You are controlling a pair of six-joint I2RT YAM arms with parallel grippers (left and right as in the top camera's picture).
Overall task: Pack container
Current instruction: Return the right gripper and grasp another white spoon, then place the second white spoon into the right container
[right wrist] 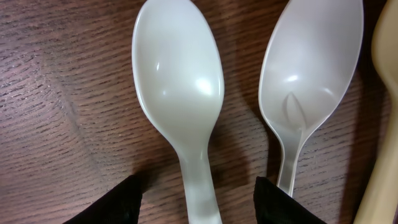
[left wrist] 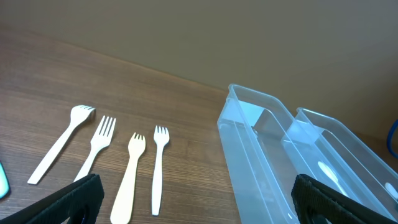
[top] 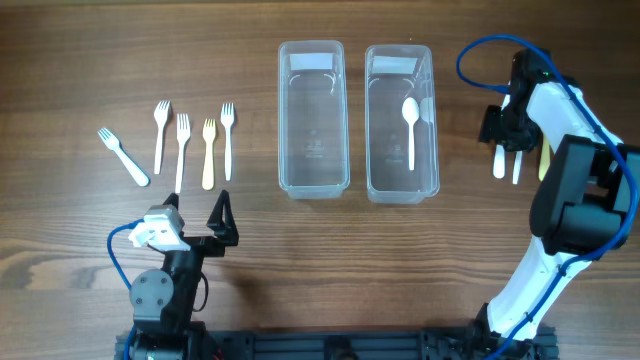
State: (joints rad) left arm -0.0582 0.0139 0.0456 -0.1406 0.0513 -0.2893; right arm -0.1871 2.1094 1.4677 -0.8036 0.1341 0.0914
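Spoon pickup step: our R gripper (right wrist: 196,194) sits spread astride a spoon (right wrist: 180,87) on worktop (right wrist: 62,93); L gripper (top: 196,200) spread, idle. Next we pinch it, lift to bin (top: 385,160).

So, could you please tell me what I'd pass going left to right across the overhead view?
Tilted fork → second fork → third fork → cream fork → fifth fork → left container → right container, spoon inside → right gripper.
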